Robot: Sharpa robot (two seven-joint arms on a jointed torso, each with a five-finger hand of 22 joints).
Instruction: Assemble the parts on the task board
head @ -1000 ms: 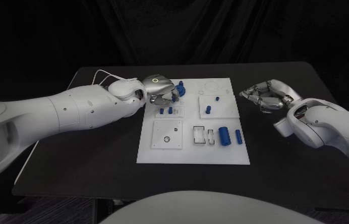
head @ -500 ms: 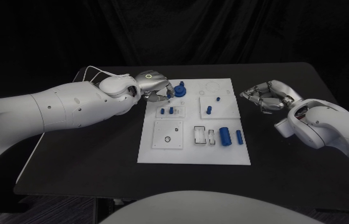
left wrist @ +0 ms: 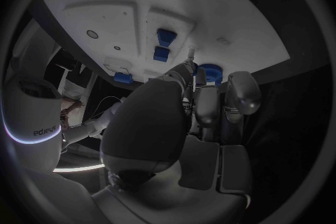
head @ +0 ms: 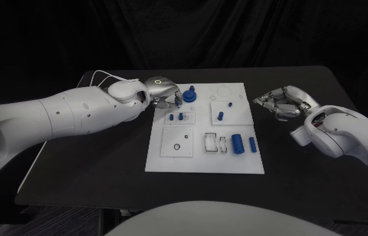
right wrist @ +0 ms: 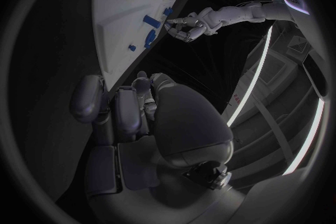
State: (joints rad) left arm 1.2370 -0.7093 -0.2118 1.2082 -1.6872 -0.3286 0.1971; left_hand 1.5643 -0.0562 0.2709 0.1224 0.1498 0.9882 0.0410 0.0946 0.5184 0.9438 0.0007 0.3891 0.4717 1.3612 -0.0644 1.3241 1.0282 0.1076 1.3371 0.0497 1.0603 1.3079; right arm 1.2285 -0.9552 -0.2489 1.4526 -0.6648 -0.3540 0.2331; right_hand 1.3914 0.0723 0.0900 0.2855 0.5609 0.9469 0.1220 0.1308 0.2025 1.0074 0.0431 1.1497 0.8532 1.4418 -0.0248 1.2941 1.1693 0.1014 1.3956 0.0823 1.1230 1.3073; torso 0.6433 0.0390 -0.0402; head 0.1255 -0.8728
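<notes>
The white task board [head: 204, 159] lies mid-table. A round blue part [head: 189, 94] stands at its far left corner; my left hand [head: 165, 93] is right beside it, fingers curled toward it. In the left wrist view the fingertips [left wrist: 187, 70] crowd that blue part [left wrist: 209, 73]; whether they grip it is unclear. Two small blue pegs [head: 175, 117] stand in a raised plate just nearer me. A blue cylinder [head: 237, 143] and a thin blue rod [head: 252, 144] lie at the board's right. My right hand [head: 282, 102] hovers off the board's right edge, fingers curled in, holding nothing.
Two more blue pegs [head: 218, 114] stand on the far right plate of the board. Rectangular slots [head: 215, 142] and a plate with holes [head: 178, 140] sit in the near half. Bare black table [head: 100, 161] surrounds the board on all sides.
My left hand has shifted only a little at the board's far left corner beside the round blue part. The right hand stays put.
</notes>
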